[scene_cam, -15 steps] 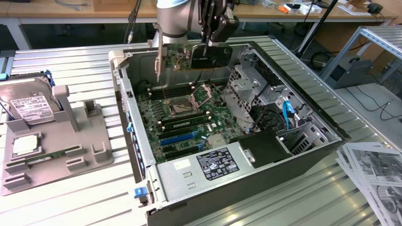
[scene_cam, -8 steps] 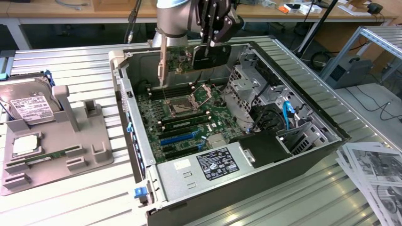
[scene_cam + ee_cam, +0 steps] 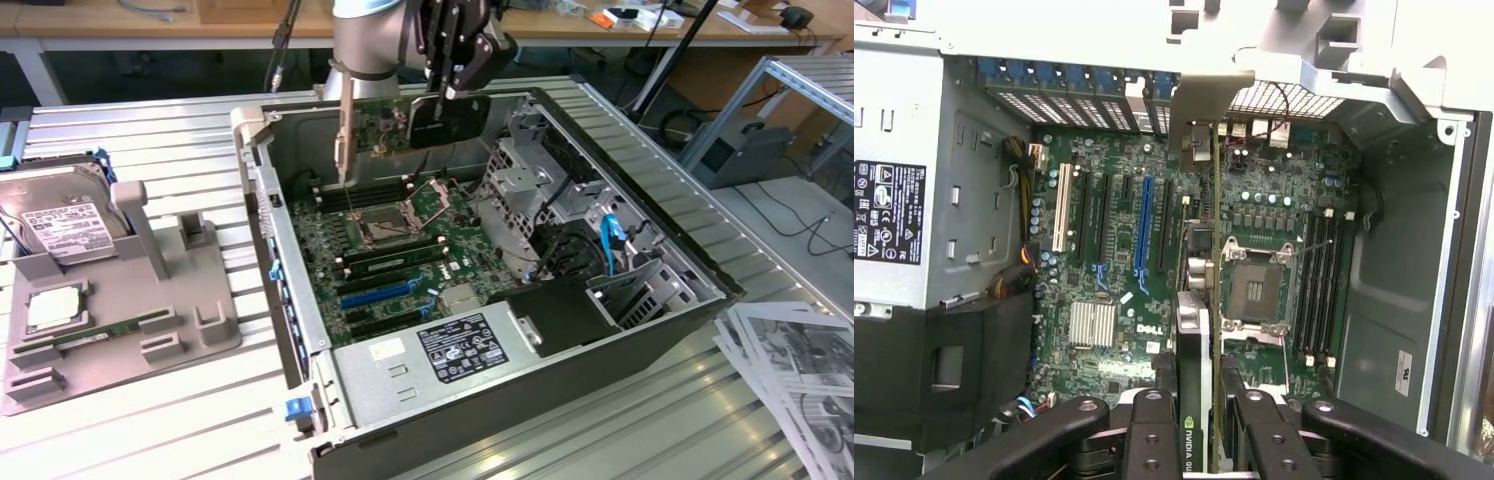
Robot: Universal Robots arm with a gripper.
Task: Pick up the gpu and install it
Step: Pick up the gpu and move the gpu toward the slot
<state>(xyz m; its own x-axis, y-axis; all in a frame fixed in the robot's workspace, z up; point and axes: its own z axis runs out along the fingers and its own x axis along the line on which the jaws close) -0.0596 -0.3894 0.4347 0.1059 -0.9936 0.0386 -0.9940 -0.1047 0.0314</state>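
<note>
The gpu (image 3: 424, 125) is a dark card with a long silver bracket (image 3: 344, 125) at one end. It hangs upright above the open computer case (image 3: 287, 300), over the far part of the green motherboard (image 3: 400, 235). My gripper (image 3: 451, 85) is shut on the card's upper edge. In the wrist view the gpu (image 3: 1194, 330) is seen edge-on between my fingers (image 3: 1152, 435), with its bracket (image 3: 1204, 100) toward the case's slotted rear wall. Below it, the card's edge lies between the expansion slots (image 3: 1144, 235) and the CPU socket (image 3: 1254, 290). It is apart from the board.
A grey holder tray (image 3: 200, 310) on the exterior view's left carries a hard drive (image 3: 60, 225) and a green memory stick (image 3: 80, 338). Inside the case sit a power supply (image 3: 454, 350) and drive cage (image 3: 534, 190). Papers (image 3: 801, 370) lie at the lower right.
</note>
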